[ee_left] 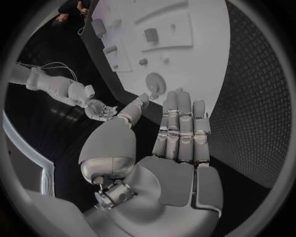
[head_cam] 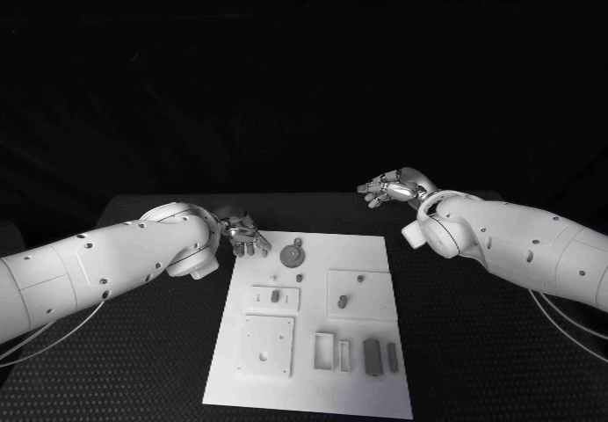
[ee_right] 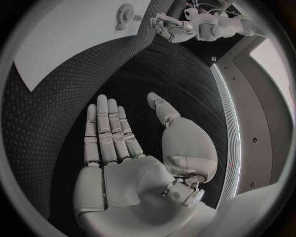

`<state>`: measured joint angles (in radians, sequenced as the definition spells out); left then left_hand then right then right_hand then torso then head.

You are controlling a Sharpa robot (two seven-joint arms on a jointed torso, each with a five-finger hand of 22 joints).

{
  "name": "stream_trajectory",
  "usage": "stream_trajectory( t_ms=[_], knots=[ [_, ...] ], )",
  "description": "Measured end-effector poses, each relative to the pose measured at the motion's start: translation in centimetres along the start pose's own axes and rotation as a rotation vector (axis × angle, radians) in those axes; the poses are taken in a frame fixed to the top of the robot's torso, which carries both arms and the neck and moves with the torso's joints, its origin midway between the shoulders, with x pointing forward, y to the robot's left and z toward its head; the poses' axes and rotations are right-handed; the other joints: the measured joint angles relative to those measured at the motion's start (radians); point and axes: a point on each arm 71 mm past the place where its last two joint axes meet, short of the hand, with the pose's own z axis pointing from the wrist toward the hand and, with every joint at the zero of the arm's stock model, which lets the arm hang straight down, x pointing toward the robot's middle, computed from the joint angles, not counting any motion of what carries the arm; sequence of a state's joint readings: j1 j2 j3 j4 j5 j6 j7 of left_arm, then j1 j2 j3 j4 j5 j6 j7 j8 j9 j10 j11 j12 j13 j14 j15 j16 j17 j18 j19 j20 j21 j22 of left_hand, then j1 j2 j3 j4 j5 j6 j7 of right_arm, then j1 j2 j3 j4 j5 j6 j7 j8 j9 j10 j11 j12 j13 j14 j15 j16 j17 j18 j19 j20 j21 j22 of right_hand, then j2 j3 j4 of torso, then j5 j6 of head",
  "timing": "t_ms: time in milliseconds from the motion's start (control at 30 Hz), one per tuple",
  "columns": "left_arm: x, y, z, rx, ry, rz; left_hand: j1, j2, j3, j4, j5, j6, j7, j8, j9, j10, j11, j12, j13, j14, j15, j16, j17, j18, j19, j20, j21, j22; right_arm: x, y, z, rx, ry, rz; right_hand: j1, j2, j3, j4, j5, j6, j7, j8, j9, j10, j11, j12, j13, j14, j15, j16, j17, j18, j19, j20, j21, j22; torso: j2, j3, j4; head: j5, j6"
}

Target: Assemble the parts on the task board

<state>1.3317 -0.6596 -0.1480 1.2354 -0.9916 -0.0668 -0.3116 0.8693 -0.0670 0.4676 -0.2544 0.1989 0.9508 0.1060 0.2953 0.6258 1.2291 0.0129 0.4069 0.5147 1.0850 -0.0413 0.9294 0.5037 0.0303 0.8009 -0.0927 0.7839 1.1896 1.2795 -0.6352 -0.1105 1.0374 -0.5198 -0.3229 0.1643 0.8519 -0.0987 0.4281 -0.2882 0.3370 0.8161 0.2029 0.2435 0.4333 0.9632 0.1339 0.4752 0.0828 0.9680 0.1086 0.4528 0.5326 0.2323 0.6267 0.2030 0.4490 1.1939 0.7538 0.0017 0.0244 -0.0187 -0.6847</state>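
The white task board [head_cam: 349,251] lies in the middle of the black table. On its far end rests a round grey gear-like part [head_cam: 293,255]; small grey parts [head_cam: 342,301] stand in raised plates further down, and two long ones [head_cam: 372,356] lie near the front. My left hand [head_cam: 243,237] hovers at the board's far left corner, fingers slightly curled, holding nothing; the left wrist view shows its fingers [ee_left: 179,133] near the round part [ee_left: 155,81]. My right hand [head_cam: 395,187] is beyond the board's far right corner, over the table, flat and empty [ee_right: 123,143].
Black textured table [head_cam: 152,352] surrounds the board on all sides. The board [ee_right: 61,44] and the gear [ee_right: 125,11] appear in the right wrist view, with my left hand [ee_right: 172,29] beyond them. My right hand [ee_left: 98,109] appears in the left wrist view.
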Motion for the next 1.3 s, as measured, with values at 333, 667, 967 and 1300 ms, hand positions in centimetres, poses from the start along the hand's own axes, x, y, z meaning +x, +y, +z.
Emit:
stream_trajectory(
  t_ms=[333, 667, 967, 1300],
  knots=[
    [-1.2, 0.4, 2.6, -0.081, 0.046, 0.029, -0.100, -0.075, -0.023, 0.080, -0.022, -0.062, 0.035, -0.032, -0.026, 0.013, 0.016, -0.039, 0.014, -0.006, -0.002, -0.001, 0.038, 0.000, 0.007, 0.000, -0.010, 0.012, 0.1, 0.0, 0.1, 0.000, 0.001, 0.000, 0.000, 0.000, 0.000, 0.000, 0.000, 0.000, 0.000, 0.003, 0.000, 0.000, 0.000, 0.000, -0.001, 0.000, 0.000, 0.000, 0.000, 0.000, 0.000, 0.000, -0.004, 0.001, 0.001, 0.0000, -0.0014, 0.001, 0.004],
    [-1.6, 0.7, 3.4, -0.130, 0.047, 0.072, -0.189, -0.156, 0.021, 0.228, -0.142, -0.041, 0.014, 0.034, -0.019, 0.044, -0.004, 0.000, 0.083, 0.021, -0.029, 0.053, 0.103, 0.000, 0.028, -0.007, 0.002, 0.053, 0.3, 0.0, 0.1, 0.001, 0.004, 0.001, 0.000, 0.000, 0.000, 0.000, 0.000, 0.000, 0.000, 0.003, -0.001, 0.000, 0.000, 0.000, -0.001, 0.000, 0.000, 0.000, 0.000, 0.000, 0.000, 0.000, -0.004, 0.002, 0.003, 0.0006, -0.0061, 0.000, 0.002],
    [-1.3, 0.2, 3.9, -0.139, 0.068, 0.101, -0.179, -0.071, -0.045, 0.211, -0.125, 0.004, -0.020, 0.066, 0.007, 0.077, -0.037, 0.104, 0.167, 0.047, -0.074, 0.170, 0.177, 0.000, 0.064, -0.018, 0.056, 0.114, 0.6, 0.2, 0.2, -0.002, 0.009, 0.002, 0.000, 0.000, 0.000, 0.000, 0.004, 0.000, 0.000, 0.003, -0.001, 0.004, -0.004, 0.000, -0.001, 0.000, 0.000, 0.000, -0.001, 0.000, 0.000, 0.000, -0.004, 0.002, 0.003, 0.0006, -0.0066, -0.002, -0.002],
    [-0.8, 0.1, 4.2, -0.143, 0.099, 0.116, -0.149, 0.024, -0.076, 0.110, 0.066, 0.035, -0.036, 0.085, 0.075, 0.094, -0.054, 0.182, 0.212, 0.060, -0.093, 0.252, 0.207, 0.000, 0.086, -0.025, 0.095, 0.118, 0.7, 0.2, 0.2, -0.003, 0.013, 0.003, 0.000, 0.000, 0.003, 0.003, 0.004, 0.000, 0.000, 0.003, -0.001, 0.007, 0.000, 0.000, -0.002, 0.000, 0.000, 0.000, -0.001, 0.000, 0.000, 0.000, -0.004, 0.003, 0.003, 0.0006, -0.0072, -0.004, -0.006]
  ],
)
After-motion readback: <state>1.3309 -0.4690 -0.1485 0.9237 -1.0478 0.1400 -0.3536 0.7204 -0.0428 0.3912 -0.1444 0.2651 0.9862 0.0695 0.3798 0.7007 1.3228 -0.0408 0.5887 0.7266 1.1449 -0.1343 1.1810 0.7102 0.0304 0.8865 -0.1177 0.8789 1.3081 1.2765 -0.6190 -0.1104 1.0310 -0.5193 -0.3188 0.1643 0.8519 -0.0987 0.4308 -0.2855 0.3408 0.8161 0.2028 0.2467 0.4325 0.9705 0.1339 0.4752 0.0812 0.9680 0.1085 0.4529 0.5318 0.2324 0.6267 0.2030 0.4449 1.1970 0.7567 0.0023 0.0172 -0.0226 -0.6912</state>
